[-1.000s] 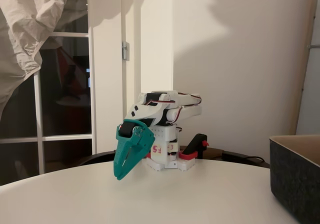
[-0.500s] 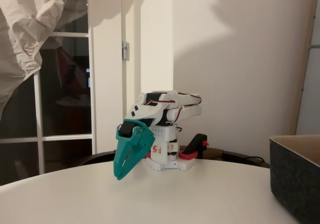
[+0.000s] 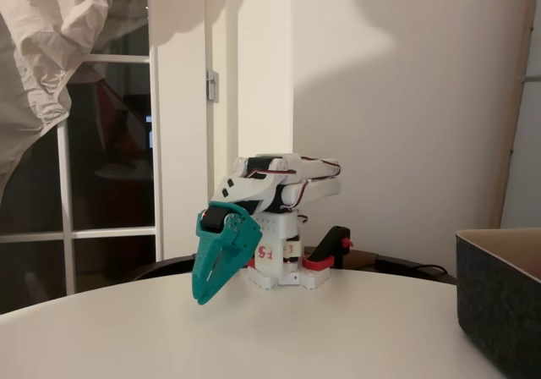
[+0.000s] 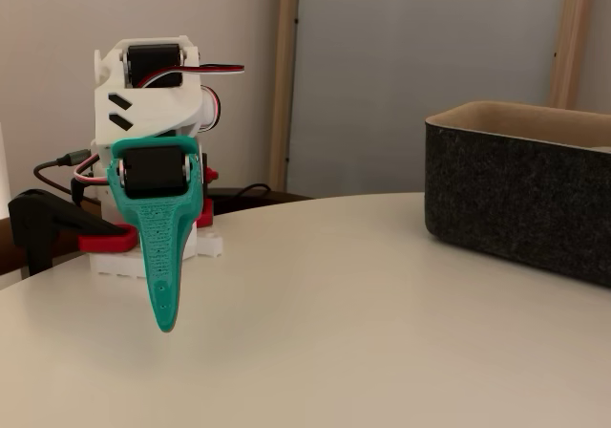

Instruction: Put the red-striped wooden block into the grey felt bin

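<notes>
The white arm sits folded over its base at the back of the round white table (image 3: pixel 254 337). Its teal gripper (image 3: pixel 201 297) (image 4: pixel 165 323) points down with the tips just above the tabletop, jaws pressed together and nothing between them. The grey felt bin (image 3: pixel 500 299) (image 4: pixel 520 189) stands at the right edge in both fixed views, dark grey with a thick rim and tan lining, well to the right of the gripper. The red-striped wooden block is out of view.
A black and red clamp (image 3: pixel 330 252) (image 4: pixel 57 232) holds the arm's base to the table edge. Behind the table are a wall, a glass door and crumpled white fabric (image 3: pixel 51 49) at the upper left. Bare tabletop lies between gripper and bin.
</notes>
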